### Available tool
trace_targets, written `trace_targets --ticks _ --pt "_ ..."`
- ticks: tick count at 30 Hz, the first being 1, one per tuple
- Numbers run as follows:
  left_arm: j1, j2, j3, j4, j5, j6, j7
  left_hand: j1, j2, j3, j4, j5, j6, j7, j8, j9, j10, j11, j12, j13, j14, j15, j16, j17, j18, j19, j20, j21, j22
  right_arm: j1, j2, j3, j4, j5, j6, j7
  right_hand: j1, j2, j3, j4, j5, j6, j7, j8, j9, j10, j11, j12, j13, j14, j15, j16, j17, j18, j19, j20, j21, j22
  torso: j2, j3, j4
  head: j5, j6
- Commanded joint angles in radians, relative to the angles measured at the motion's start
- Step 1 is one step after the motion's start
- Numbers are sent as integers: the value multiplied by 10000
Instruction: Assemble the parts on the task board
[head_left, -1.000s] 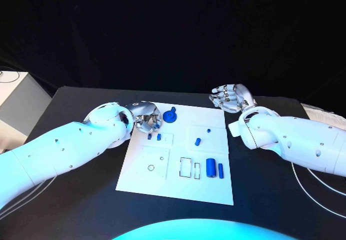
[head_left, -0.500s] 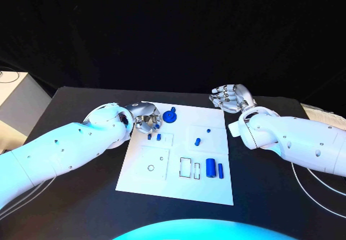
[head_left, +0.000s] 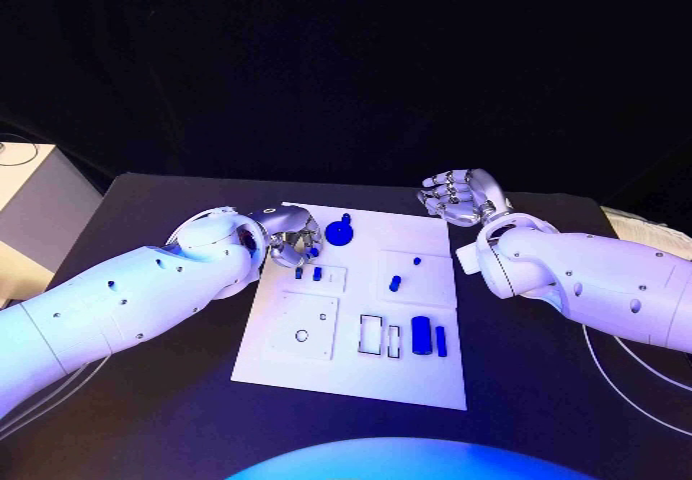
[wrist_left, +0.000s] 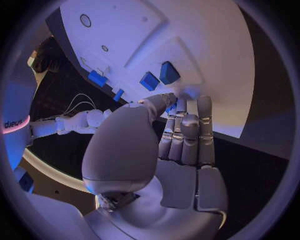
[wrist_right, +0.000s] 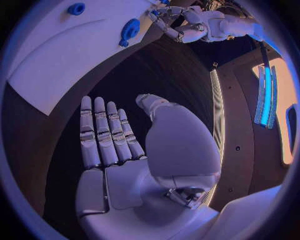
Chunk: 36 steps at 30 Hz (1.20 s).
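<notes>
While the left hand grips a small blue part and the right lies empty, fingers apart, the white task board (head_left: 378, 345) carries small blue parts (head_left: 420, 334).

black table (head_left: 159, 400), white cabinet (head_left: 32, 205) beside its left edge

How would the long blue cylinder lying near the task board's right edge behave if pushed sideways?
The long blue cylinder lies on its side on the flat white task board, so it would probably roll. It looks small, smooth and rigid, so likely light and slippery.
</notes>
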<state>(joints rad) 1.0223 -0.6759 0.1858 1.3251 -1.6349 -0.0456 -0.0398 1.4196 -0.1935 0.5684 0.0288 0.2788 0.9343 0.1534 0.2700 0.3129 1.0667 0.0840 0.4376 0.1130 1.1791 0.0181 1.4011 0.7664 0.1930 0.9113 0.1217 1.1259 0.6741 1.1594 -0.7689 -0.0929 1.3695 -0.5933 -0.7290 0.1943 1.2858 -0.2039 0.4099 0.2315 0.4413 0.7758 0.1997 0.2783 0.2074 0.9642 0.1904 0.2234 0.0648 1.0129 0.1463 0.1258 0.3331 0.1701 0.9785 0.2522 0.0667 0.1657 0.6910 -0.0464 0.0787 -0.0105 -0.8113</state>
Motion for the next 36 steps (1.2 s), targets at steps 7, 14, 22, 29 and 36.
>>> trace_targets --ticks 7,14,22,29,36 --pt "-6 -18 5 54 0 -141 -152 -10 -78 -53 -58 -32 -248 -9 -218 -86 -81 -15 99 109 -44 15 81 41 -78 -69 -11 -45 -10 -8 -9 2 6 -129 190 -7 -25 55 -11 -33 29 55 583 -63 -10 50 28 -64 -10 25 -5 -46 -14 130 -8 5 -6 -15 3 1 -2 2 -12" --pt "-7 -44 6 28 -1 -112 -204 -20 -113 -53 -66 -32 -435 -36 -387 -159 -113 -25 160 198 -31 7 101 54 -79 -58 -18 -43 -13 -9 -15 2 10 -159 233 -48 -39 51 -17 -33 27 49 589 -73 -16 38 35 -74 -11 12 2 -65 -37 128 -21 11 -11 -40 -2 4 3 -7 -20" --pt "-7 -99 7 -4 -1 -3 -263 -33 -178 -58 -83 -30 -668 -101 -583 -253 -188 -28 213 297 -35 5 117 52 -80 -54 -21 -51 -21 -9 -30 1 21 -329 308 -101 -33 22 -28 -73 8 30 606 -99 -30 -7 55 -106 -12 -43 28 -121 -99 124 -67 30 -21 -105 2 6 -3 -10 -19" --pt "-7 -161 25 -161 -11 -24 -279 3 -173 -34 -109 -22 -743 -125 -654 -290 -228 -31 238 344 -56 2 117 23 -78 -52 -24 -52 -24 -11 -64 1 17 -826 586 -262 355 -75 91 -515 -261 131 595 -95 -43 -33 54 -147 -4 21 29 -172 -262 139 -71 46 18 -293 0 7 2 -19 -5" --pt "-6 -245 257 -624 434 -677 -21 342 75 214 -348 -34 -98 46 -408 -240 -289 8 404 551 -92 0 103 -58 -75 -41 -60 135 88 -12 -177 2 -45 -1820 1675 -112 1288 -21 1079 -1589 -1266 824 292 30 -47 399 -227 -210 -26 1048 -366 196 -316 118 851 -423 522 -303 4 0 2 -54 28"
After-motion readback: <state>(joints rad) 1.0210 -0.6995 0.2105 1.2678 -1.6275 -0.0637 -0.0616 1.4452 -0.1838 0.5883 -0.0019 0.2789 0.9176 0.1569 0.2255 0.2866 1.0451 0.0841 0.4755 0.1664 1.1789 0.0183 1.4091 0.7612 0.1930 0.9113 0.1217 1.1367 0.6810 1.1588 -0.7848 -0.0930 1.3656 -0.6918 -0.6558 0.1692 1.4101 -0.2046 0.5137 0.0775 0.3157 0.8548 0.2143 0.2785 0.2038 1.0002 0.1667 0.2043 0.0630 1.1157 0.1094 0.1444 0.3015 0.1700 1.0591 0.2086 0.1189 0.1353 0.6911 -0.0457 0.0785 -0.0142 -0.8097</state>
